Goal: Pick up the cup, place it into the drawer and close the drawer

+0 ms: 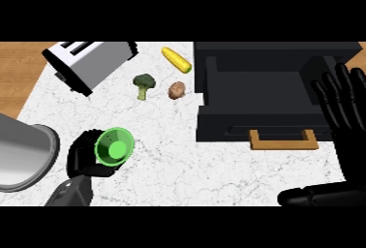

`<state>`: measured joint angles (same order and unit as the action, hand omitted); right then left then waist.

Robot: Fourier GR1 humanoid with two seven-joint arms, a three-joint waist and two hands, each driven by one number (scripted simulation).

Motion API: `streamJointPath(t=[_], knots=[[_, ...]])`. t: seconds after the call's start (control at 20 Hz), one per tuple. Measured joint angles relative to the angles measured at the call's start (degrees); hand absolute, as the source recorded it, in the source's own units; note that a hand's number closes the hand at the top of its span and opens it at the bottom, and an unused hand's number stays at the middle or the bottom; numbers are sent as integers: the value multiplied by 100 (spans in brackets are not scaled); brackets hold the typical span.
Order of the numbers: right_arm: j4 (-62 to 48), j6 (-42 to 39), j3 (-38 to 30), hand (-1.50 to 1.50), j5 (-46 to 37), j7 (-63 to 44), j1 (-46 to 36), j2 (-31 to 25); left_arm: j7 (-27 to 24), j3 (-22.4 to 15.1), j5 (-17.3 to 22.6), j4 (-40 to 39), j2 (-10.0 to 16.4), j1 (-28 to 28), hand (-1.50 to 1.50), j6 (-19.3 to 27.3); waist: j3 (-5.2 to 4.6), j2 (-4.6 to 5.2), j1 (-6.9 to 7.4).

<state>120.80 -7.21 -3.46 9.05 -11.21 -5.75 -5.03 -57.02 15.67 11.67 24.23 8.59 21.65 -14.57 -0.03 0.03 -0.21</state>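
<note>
A green cup (114, 147) is upright at the lower left of the counter, its open mouth facing up toward me. My left hand (85, 159) curls round it from the left and below, fingers wrapped on its wall. The black drawer (214, 92) stands pulled open at the upper right, with a wooden handle (283, 141) on its front. My right hand (342, 99) rests open at the right edge, fingers straight and pointing up, over the drawer's right side.
A silver toaster (89, 62) sits at the upper left. A broccoli floret (144, 84), a brown potato (176, 89) and a yellow corn cob (175, 60) lie between toaster and drawer. A grey metal pot (25, 155) stands at the left edge.
</note>
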Motion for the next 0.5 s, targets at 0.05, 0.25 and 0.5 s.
streamJointPath(t=[0.05, 0.25, 0.5], knots=[[-8, -55, 45, -150, -15, 106, 145, 31, -8, -7, 6, 81, -50, 14, 150, 51, -1, -2, -1], [19, -76, 11, -150, -1, 86, 169, -3, 19, -66, 56, 533, -62, -65, 150, 64, 2, -10, 19], [135, -21, -54, -150, 45, -62, 184, -23, 306, -342, 105, 1486, -161, -167, 150, -27, 8, -31, 58]])
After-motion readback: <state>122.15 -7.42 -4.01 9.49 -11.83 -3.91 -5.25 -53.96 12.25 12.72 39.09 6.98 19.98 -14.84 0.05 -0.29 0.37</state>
